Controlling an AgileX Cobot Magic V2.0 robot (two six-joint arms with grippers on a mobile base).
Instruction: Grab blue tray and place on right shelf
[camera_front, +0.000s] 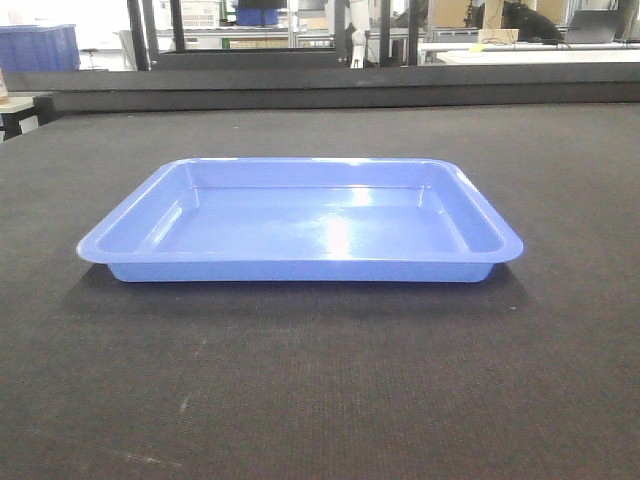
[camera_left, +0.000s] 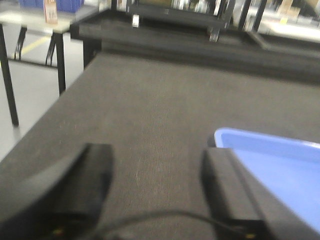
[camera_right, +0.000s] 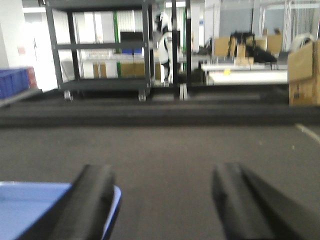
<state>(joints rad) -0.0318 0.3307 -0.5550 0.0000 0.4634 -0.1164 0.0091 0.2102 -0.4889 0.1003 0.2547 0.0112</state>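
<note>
The blue tray (camera_front: 300, 220) lies flat and empty on the dark table top (camera_front: 300, 400), in the middle of the front view. No gripper shows in that view. In the left wrist view my left gripper (camera_left: 157, 165) is open, well above the table, with the tray's corner (camera_left: 280, 160) just right of its right finger (camera_left: 225, 180). In the right wrist view my right gripper (camera_right: 162, 185) is open, and its left finger (camera_right: 95, 195) stands in front of the tray's right corner (camera_right: 30, 205). The right shelf is out of view.
A raised dark ledge (camera_front: 320, 90) runs along the table's far edge. Dark-blue bins (camera_front: 40, 45) stand at the back left. A black rack (camera_right: 100, 45) and cardboard boxes (camera_right: 302, 70) stand beyond. The table's left edge (camera_left: 50, 110) drops to the floor.
</note>
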